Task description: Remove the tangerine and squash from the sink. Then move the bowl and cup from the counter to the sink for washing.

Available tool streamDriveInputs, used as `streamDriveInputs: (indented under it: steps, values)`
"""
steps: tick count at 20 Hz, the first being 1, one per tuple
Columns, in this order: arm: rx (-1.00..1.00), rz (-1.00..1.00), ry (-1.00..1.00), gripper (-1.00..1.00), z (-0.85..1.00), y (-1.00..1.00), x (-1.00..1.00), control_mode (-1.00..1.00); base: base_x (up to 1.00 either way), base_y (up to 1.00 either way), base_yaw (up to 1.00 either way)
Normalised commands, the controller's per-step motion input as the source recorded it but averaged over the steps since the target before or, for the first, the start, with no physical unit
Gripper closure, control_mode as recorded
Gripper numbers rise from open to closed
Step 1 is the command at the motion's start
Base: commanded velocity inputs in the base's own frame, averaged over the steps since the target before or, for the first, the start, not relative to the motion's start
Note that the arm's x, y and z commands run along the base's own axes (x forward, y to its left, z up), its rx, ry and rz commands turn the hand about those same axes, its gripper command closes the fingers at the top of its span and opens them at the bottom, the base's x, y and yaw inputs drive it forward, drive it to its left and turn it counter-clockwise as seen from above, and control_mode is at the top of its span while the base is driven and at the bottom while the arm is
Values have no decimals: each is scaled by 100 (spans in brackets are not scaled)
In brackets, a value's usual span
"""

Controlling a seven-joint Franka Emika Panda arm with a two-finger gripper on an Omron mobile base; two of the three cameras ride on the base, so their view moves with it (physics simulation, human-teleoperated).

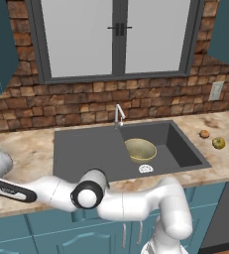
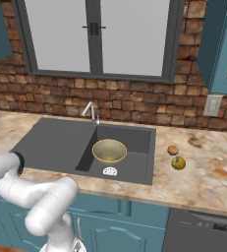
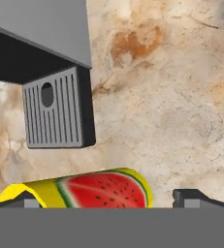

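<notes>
Marbled beige counter [image 1: 31, 149], brick wall [image 1: 86, 106]

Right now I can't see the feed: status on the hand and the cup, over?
Gripper open, straddling the yellow watermelon-print cup on the counter. Olive-brass bowl already in the dark grey sink. Nothing blocking.

wall [image 1: 111, 101]: red-brown brick | window [image 1: 113, 37]: grey frame, two pale panes, centre handles | counter [image 2: 208, 172]: beige marble, rust veins | cabinets [image 1: 17, 230]: teal below counter, teal uppers [image 2: 223, 44] at both sides | outlet [image 2: 212, 105]: white, on brick at right | dishwasher [image 2: 203, 236]: dark front, lower right | light: even, flat
</notes>
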Motion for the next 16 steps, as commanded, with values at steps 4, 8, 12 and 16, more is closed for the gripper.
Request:
streamDriveInputs:
  steps: [4,8,12,16]
  values:
    - [0,7,15,-100,7,27,12,-100,0,0,0]
    - [0,7,22,100,7,24,5,-100,0,0,0]
    - [-4,4,33,100,13,12,2,-100,0,0,0]
    - [-9,3,29,100,19,4,0,-100,0,0,0]
